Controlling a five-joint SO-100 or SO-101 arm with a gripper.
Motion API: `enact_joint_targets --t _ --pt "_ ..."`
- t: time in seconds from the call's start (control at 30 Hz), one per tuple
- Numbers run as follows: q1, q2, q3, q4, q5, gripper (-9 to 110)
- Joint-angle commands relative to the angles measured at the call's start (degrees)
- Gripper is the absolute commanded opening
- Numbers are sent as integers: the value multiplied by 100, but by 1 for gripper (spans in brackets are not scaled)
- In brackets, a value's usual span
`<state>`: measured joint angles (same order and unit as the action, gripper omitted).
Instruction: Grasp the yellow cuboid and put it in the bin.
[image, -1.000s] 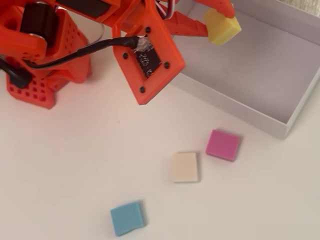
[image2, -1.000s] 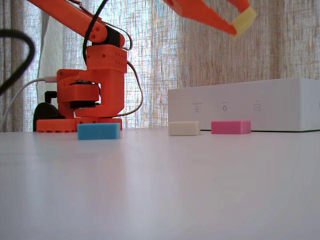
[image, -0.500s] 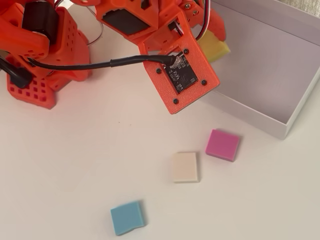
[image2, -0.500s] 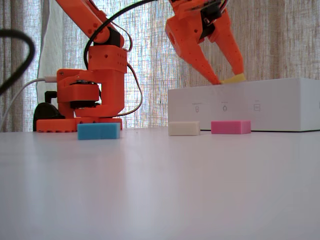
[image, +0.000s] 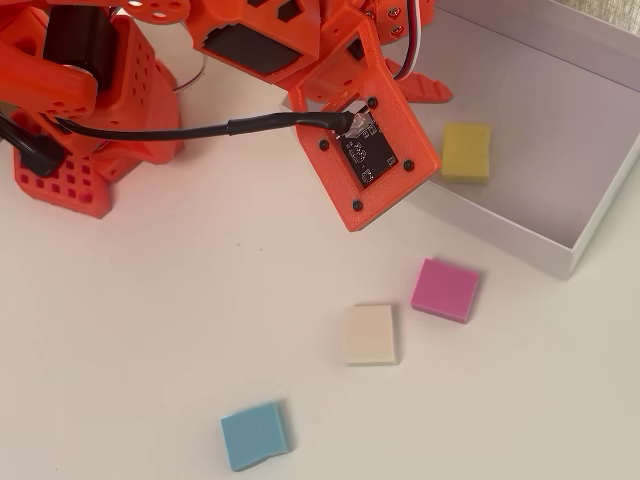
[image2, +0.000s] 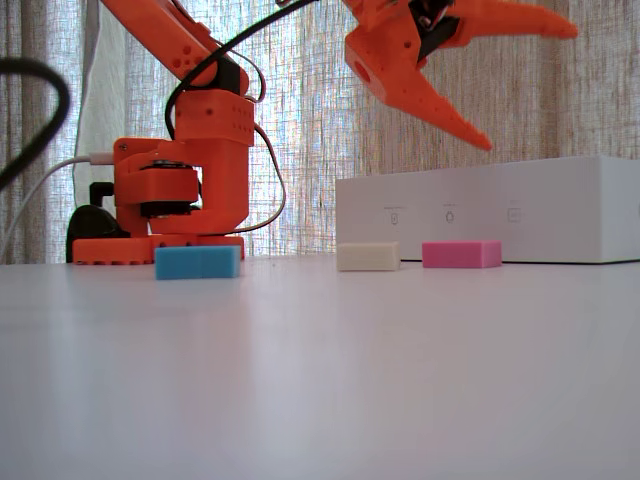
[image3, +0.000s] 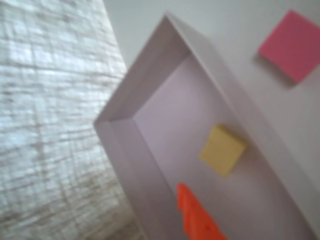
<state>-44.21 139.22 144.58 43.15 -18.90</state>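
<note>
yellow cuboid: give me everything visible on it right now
The yellow cuboid is a small, flat, squarish block of matte, foam-like look, mustard-yellow from overhead and paler in the blurred wrist view. It lies flat on the pale lilac floor of the bin, close to the near wall but seemingly not against it. Nothing grips it: the gripper hangs open above. The fixed view hides it behind the bin wall.

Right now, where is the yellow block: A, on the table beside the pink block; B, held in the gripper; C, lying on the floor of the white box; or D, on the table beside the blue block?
C: the yellow cuboid lies flat on the floor of the bin, and in the fixed view the gripper is open and empty above it.
</note>
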Motion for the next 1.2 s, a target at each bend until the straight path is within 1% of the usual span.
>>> enact_joint_targets --t 0.0,0.17,0.23,0.33,0.47,0.7,0.9,1.1,1.13,1.17 --pt "712 431 -272 -694 -70 44" --pt "2206 738 -431 -1178 141 43" --pt "2812 958 -413 -1160 396 43" --pt "3524 1327 -387 -571 729 43" --pt "4104 2030 88 448 853 41" --pt "4526 3032 1143 1433 800 40" --pt "4746 3507 1837 1863 650 33" --pt "4834 3937 2197 2514 501 30" --pt "4834 4017 2259 2584 483 27" --pt "4843 4087 2259 2646 483 22"
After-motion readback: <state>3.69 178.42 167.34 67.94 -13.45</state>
